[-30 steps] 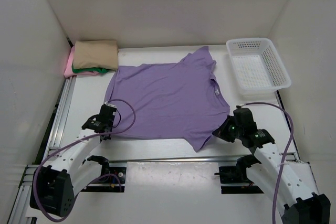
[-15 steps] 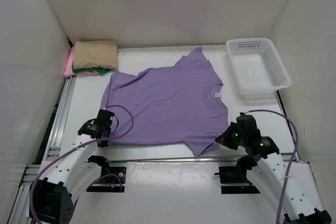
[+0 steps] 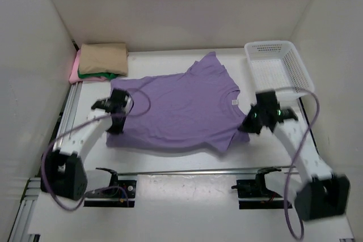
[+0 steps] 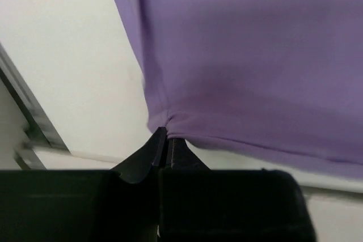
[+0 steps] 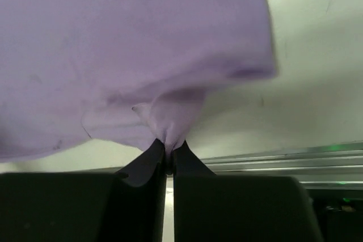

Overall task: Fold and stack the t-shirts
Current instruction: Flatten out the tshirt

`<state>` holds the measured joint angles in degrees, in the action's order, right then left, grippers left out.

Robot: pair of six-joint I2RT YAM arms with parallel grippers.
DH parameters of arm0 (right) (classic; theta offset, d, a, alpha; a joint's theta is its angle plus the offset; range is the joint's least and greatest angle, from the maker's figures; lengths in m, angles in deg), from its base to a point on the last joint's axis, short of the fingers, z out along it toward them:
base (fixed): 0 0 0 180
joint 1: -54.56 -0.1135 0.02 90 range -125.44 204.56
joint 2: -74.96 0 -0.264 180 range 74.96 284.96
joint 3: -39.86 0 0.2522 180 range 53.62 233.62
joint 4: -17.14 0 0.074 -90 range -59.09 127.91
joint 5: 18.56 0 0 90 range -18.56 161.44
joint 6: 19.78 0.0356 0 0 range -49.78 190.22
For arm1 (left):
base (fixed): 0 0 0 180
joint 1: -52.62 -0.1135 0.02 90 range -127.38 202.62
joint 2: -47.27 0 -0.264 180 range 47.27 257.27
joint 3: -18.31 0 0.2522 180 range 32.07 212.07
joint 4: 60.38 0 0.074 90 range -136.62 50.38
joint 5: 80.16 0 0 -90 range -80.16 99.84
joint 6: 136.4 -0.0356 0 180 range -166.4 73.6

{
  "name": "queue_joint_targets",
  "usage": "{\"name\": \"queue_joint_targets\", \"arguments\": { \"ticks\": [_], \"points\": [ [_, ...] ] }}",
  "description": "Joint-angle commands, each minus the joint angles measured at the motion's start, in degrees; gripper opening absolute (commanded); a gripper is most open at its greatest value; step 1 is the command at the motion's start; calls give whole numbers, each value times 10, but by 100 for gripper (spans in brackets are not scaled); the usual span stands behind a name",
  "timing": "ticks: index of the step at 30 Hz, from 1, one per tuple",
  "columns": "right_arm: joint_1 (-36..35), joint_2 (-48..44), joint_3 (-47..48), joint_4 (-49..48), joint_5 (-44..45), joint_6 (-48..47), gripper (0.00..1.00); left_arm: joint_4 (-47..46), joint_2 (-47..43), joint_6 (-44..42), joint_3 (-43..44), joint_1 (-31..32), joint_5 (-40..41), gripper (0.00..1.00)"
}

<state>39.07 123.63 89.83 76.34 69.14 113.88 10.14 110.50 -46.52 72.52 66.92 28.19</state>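
Surface: you have a white table (image 3: 161,60) boxed in by pale walls (image 3: 170,4); a white basket (image 3: 278,72) sits at the far right.
Stack: far left corner, with the tan shirt (image 3: 103,56) on top, green (image 3: 99,75) under it and pink (image 3: 74,72) at the bottom.
Purple shirt (image 3: 181,111): spread mid-table between your arms.
Left gripper (image 4: 164,140): fingers pressed together, pinching the shirt's near left corner.
Right gripper (image 5: 168,151): closed on a bunch of cloth at the shirt's near right edge.
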Motion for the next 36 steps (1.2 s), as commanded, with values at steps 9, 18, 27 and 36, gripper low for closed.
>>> {"name": "queue_joint_targets", "arguments": {
  "ticks": [9,18,27,36],
  "points": [
    [209,597,1150,22,-142,-42,0,-113,540,1,1089,-38,148,10],
    [229,288,667,-170,-149,-75,0,-181,347,1,778,-28,92,10],
    [175,41,238,-151,-128,-96,0,-181,186,1,404,10,86,10],
    [106,-196,-44,-75,-133,-25,0,-142,-5,1,57,70,111,10]
  ]
}}
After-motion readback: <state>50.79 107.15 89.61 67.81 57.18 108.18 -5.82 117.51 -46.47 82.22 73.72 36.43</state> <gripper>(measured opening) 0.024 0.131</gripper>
